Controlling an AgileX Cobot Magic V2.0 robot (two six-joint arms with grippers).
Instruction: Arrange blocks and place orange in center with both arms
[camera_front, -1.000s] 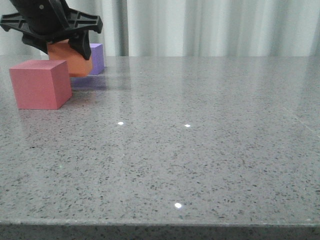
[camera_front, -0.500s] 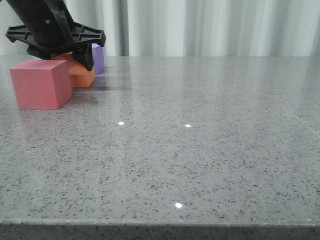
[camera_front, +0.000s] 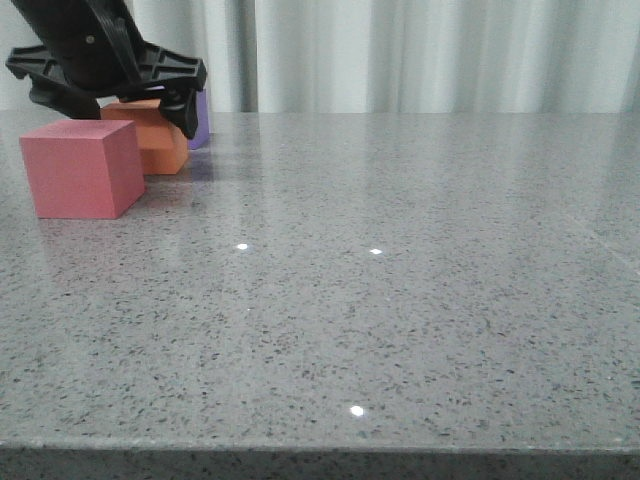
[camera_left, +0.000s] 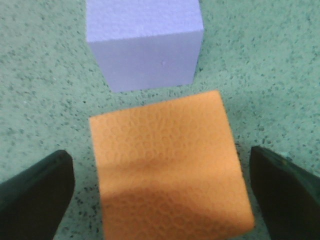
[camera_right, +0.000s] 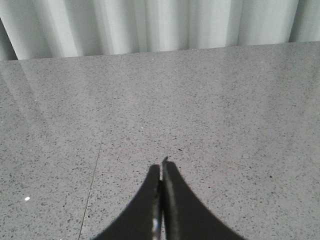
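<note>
The orange cube (camera_front: 160, 146) rests on the table at the far left, between the pinkish-red cube (camera_front: 80, 168) in front and the purple cube (camera_front: 200, 125) behind. My left gripper (camera_front: 115, 106) hangs over the orange cube, open, with a finger on each side. In the left wrist view the orange cube (camera_left: 165, 165) lies between my black fingers (camera_left: 35, 195) with a small gap at each side, and the purple cube (camera_left: 145, 45) stands just beyond it. My right gripper (camera_right: 161, 170) is shut and empty above bare table; it does not show in the front view.
The grey speckled table (camera_front: 400, 280) stretches to the right and to its front edge. A pale curtain (camera_front: 420, 50) hangs behind the table's far edge.
The left gripper lowered the orange cube onto the table between the other two cubes, then spread its fingers off it and rose slightly.
</note>
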